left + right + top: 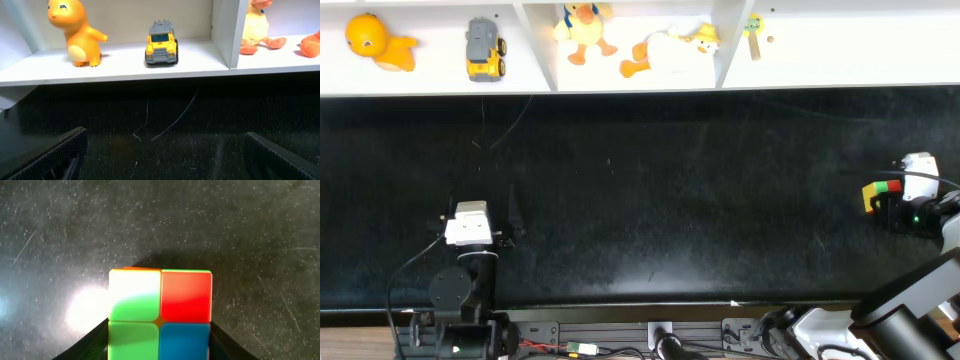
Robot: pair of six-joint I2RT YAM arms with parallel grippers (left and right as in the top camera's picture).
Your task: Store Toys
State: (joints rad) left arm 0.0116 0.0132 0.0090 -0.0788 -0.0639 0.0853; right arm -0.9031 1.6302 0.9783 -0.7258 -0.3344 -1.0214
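A small colour cube (160,315) with green, red and blue faces sits between my right gripper's (160,347) dark fingers (87,342), which are shut on its sides just over the black mat. In the top view the cube (873,192) and right gripper (888,200) are at the far right of the table. My left gripper (165,162) stands open and empty at the near left (472,215), facing the white shelf (125,67). On the shelf stand an orange lizard-like figure (77,32), a yellow toy truck (161,44) and a plush duck (255,30).
The white shelf (640,82) runs along the table's far edge, split by dividers. Its compartments hold the orange figure (380,42), truck (485,50), yellow plush duck (585,30), a white plush duck (670,50) and a small toy (755,35). The black mat (650,190) lies between.
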